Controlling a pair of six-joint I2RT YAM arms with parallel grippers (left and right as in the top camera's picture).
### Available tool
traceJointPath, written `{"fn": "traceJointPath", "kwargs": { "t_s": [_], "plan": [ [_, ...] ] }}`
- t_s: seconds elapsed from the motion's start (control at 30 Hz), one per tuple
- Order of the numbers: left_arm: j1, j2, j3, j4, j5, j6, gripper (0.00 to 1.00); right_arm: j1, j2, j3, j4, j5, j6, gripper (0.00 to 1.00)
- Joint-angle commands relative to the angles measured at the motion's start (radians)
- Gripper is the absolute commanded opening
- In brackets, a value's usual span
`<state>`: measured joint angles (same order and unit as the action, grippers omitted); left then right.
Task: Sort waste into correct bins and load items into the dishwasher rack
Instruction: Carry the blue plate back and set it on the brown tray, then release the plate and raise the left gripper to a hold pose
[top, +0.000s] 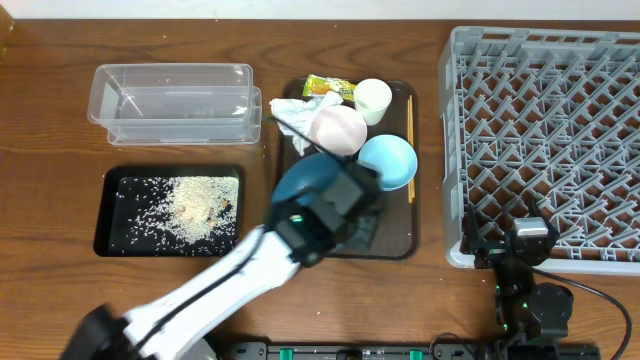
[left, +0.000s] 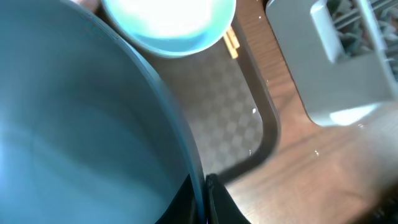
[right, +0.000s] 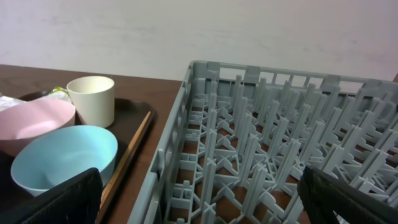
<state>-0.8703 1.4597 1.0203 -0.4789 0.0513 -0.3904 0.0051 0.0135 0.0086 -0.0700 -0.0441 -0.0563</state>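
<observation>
My left gripper (left: 205, 190) is shut on the rim of the large dark-blue dish (left: 74, 124), which it holds over the near part of the brown serving tray (top: 395, 228). From above, the dish (top: 305, 180) shows just beyond the left gripper (top: 335, 192). Farther back on that tray are the light-blue bowl (top: 388, 162), pink bowl (top: 338, 130), cream cup (top: 373, 100), white napkin (top: 298, 115), yellow-green wrapper (top: 328, 87) and chopsticks (top: 410, 135). My right gripper (right: 205, 205) hangs open over the near edge of the grey dishwasher rack (right: 261, 143).
The clear tub (top: 170, 78) stands at the back left. In front of it, the black tray (top: 112, 238) holds scattered rice crumbs (top: 195, 205). The rack (top: 455, 150) fills the right side, its corner (left: 348, 62) close to the brown tray.
</observation>
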Motion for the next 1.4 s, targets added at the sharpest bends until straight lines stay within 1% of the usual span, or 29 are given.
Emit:
{"fn": "traceJointPath", "kwargs": {
  "t_s": [0.0,0.1,0.2,0.27,0.3,0.33,0.4,0.43,0.5,0.6,0.67,0.8,0.9,1.0,1.13,1.23,1.27,1.3,1.37],
  "plan": [
    [-0.028,0.084,0.008,0.041,-0.071,-0.011,0.07,0.008,-0.005,-0.003,-0.002,0.010,-0.008,0.99],
    [-0.037,0.126,0.008,0.066,-0.070,-0.012,0.07,0.008,-0.005,-0.003,-0.002,0.010,-0.008,0.99],
    [-0.037,0.128,0.008,0.068,-0.067,-0.016,0.08,0.008,-0.005,-0.003,-0.002,0.010,-0.009,0.99],
    [-0.037,0.127,0.008,0.066,-0.066,-0.016,0.17,0.008,-0.005,-0.003,-0.002,0.010,-0.008,0.99],
    [-0.037,0.127,0.008,0.062,-0.064,-0.016,0.30,0.008,-0.005,-0.003,-0.002,0.010,-0.009,0.99],
    [-0.037,0.127,0.008,0.061,-0.059,-0.015,0.37,0.008,-0.005,-0.003,-0.002,0.010,-0.008,0.99],
    [-0.037,0.127,0.008,0.057,-0.059,-0.015,0.49,0.008,-0.005,-0.003,-0.002,0.010,-0.009,0.99],
    [-0.037,0.127,0.008,0.056,-0.060,-0.015,0.52,0.008,-0.005,-0.003,-0.002,0.010,-0.008,0.99],
    [-0.037,0.124,0.014,0.055,-0.060,-0.014,0.53,0.008,-0.005,-0.003,-0.002,0.010,-0.008,0.99],
    [-0.035,0.106,0.047,0.053,-0.064,0.018,0.54,0.008,-0.005,-0.003,-0.002,0.010,-0.008,0.99],
    [-0.026,0.084,0.071,0.054,-0.077,0.039,0.58,0.008,-0.005,-0.003,-0.002,0.010,-0.008,0.99],
    [0.006,0.026,0.122,0.055,-0.197,0.048,0.63,0.008,-0.005,-0.003,-0.002,0.010,-0.008,0.99],
    [0.053,0.008,0.169,0.047,-0.209,0.090,0.64,0.008,-0.005,-0.003,-0.002,0.010,-0.009,0.99],
    [0.112,0.031,0.263,-0.035,-0.156,0.090,0.64,0.008,-0.005,-0.003,-0.002,0.010,-0.008,0.99],
    [0.198,0.117,0.465,-0.256,-0.048,0.100,0.65,0.008,-0.005,-0.003,-0.002,0.010,-0.009,0.99],
    [0.236,0.198,0.596,-0.406,-0.010,0.161,0.69,0.008,-0.005,-0.003,-0.002,0.010,-0.009,0.99],
    [0.241,0.219,0.615,-0.428,-0.011,0.185,0.70,0.008,-0.005,-0.003,-0.002,0.010,-0.009,0.99],
    [0.244,0.231,0.618,-0.430,-0.011,0.204,0.73,0.008,-0.005,-0.003,-0.002,0.010,-0.009,0.99],
    [0.247,0.252,0.618,-0.425,-0.038,0.218,0.76,0.008,-0.005,-0.003,-0.002,0.010,-0.009,0.99]
  ]
}}
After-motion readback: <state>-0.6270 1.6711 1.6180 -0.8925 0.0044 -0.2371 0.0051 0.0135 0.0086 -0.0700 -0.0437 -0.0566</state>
